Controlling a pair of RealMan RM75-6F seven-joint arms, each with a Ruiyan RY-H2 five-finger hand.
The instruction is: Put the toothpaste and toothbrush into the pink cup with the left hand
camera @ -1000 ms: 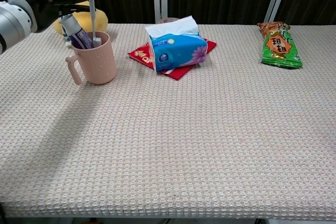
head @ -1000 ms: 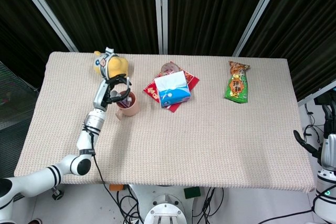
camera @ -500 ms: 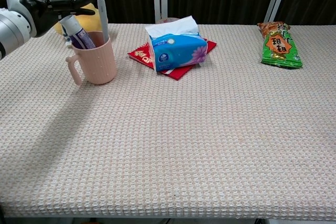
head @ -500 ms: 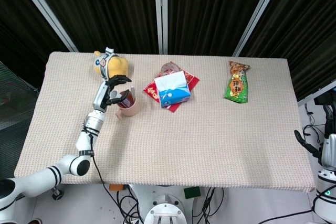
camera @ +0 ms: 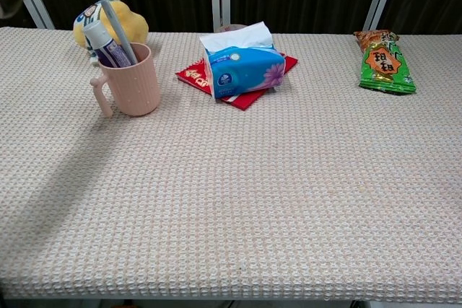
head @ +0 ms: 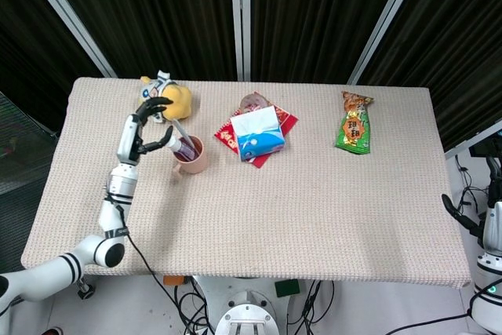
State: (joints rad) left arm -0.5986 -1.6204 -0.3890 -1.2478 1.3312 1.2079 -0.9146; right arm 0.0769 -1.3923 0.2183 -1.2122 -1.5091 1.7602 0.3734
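Dark curtains hang behind the cloth-covered bench (head: 314,217), where the pink cup (camera: 132,79) stands upright just in front of a yellow plush toy (camera: 126,23); the toothpaste (camera: 103,42) and the toothbrush (camera: 118,29) both lean inside the cup, their upper ends poking above its rim. The left robot hand (head: 141,129) hovers just beside the cup on its handle side, fingers spread apart, grasping nothing and touching neither cup nor toy; a tissue pack (camera: 241,67) lies on a red packet beyond the cup's other side. The right robot hand (head: 456,214) shows only partly, far from the cup past the bench edge; it is spread, not clenched.
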